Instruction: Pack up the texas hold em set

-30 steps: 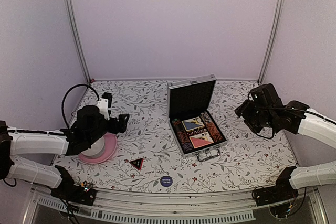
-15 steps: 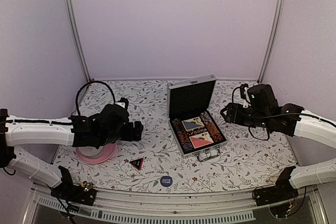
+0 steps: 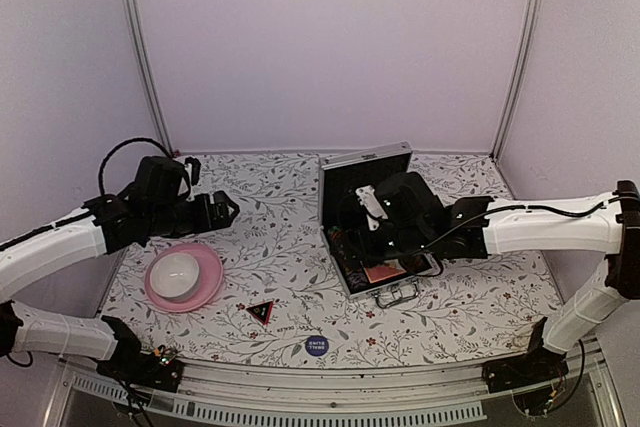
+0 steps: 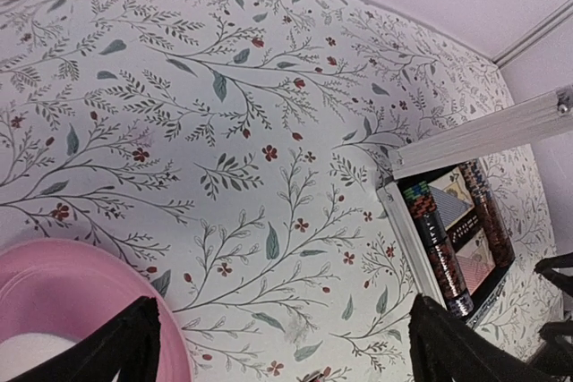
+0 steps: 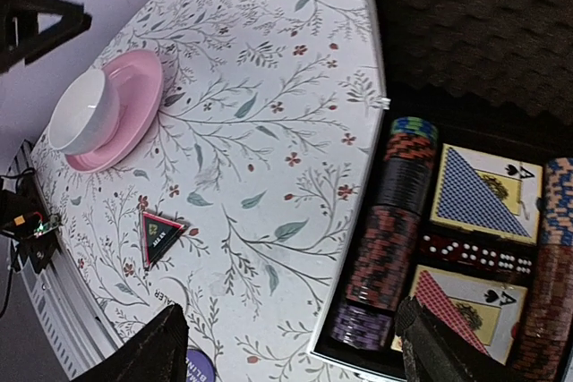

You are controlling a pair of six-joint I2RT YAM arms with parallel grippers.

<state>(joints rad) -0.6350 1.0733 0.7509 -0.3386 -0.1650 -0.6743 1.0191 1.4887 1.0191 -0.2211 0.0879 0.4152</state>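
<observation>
From above, we see the right hand (image 3: 358, 219) now over the open silver aluminium case (image 3: 365, 155) on the counter (image 3: 290, 247), having swung in from the right. The left hand (image 3: 228, 209) has drawn back behind the pink plate (image 3: 211, 273).

Left wrist: its fingers (image 4: 116, 351) stand wide apart.

Right wrist: fingers wide above the striped poker chips (image 5: 389, 239) and card decks (image 5: 483, 194).

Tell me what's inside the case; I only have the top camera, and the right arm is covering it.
Observer: The right wrist view shows a blue-backed deck and a red-backed deck lying in the case.
Operator: Any chips in there?
Observer: Yes, striped chips lie in a row left of the decks in that view, with a second row at the right edge.
Operator: Is the right gripper holding anything?
Observer: No, the right gripper has its fingers wide apart with nothing between them.
</observation>
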